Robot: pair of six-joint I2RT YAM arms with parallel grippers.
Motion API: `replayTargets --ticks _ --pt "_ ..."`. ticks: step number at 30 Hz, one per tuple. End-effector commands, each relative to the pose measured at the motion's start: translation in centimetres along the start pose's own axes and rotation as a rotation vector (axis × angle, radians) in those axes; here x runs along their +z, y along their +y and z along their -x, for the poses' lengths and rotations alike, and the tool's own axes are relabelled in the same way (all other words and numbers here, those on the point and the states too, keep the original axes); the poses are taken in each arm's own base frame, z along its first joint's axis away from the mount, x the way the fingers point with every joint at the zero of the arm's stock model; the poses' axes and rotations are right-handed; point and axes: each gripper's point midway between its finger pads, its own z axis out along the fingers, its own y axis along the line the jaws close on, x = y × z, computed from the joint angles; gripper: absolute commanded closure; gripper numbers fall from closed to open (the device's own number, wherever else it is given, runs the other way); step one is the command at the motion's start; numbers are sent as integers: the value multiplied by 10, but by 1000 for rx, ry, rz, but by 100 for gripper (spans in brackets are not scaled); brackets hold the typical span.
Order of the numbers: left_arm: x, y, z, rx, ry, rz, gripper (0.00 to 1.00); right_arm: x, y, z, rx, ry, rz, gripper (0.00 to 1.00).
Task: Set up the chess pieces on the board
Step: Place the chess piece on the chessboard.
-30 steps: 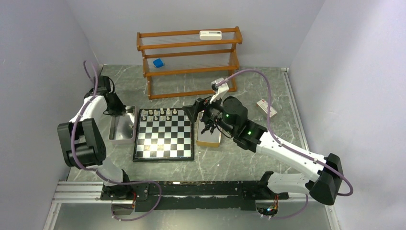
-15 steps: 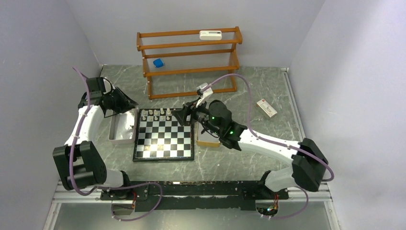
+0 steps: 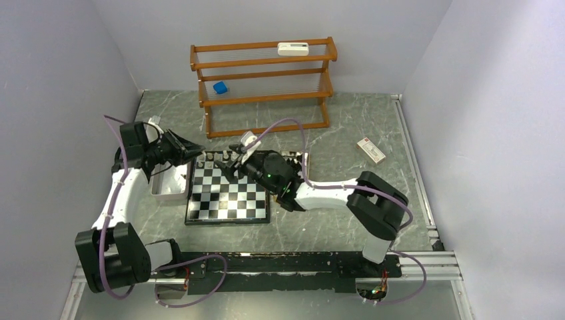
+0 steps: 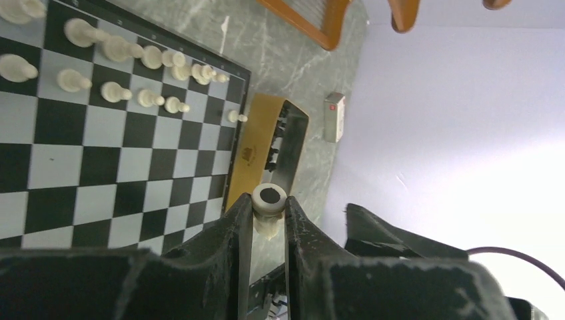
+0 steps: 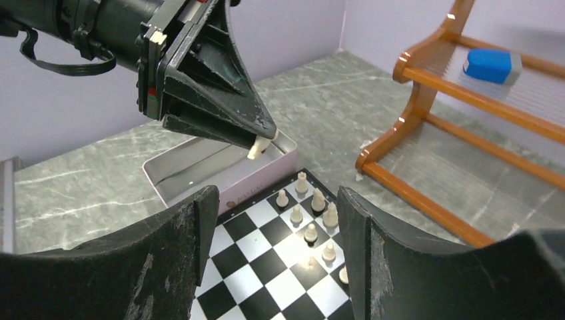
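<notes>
The board lies mid-table, with several cream chess pieces in two rows along its far edge. My left gripper is shut on a cream piece, held in the air over the board's far-left corner, beside the silver tray. The right wrist view shows that piece at the left gripper's tip. My right gripper is open and empty, hovering over the board's far rows; its jaws stand wide above the cream pieces. Dark pieces lie in the gold tray.
The gold tray stands right of the board, partly hidden by my right arm. A wooden shelf stands at the back with a blue block and a white device. A small box lies at the right.
My right arm swung left from the gold tray to over the board's far rows. My left gripper rose from the silver tray with a cream piece and moved right toward the board.
</notes>
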Motion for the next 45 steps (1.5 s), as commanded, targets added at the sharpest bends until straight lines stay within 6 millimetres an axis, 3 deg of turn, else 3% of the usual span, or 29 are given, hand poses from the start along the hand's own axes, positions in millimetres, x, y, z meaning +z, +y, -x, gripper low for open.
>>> replayTargets --ticks 1,9,23,33,39,45 --pt "-11 -24 -12 -23 32 -125 85 10 8 31 -118 -170 -8 32" --pt "-16 -27 -24 -41 41 -164 85 21 22 7 -127 -140 -17 37" --pt "-16 -32 -28 -33 54 -176 86 34 24 6 -95 -147 -59 60" --pt "-15 -36 -29 -39 59 -187 86 40 25 -6 -74 -129 -72 58" --pt "-14 -31 -32 -44 60 -177 86 40 25 1 -39 -168 -80 66" --pt "-15 -32 -30 -31 54 -178 85 37 28 9 -13 -213 -77 61"
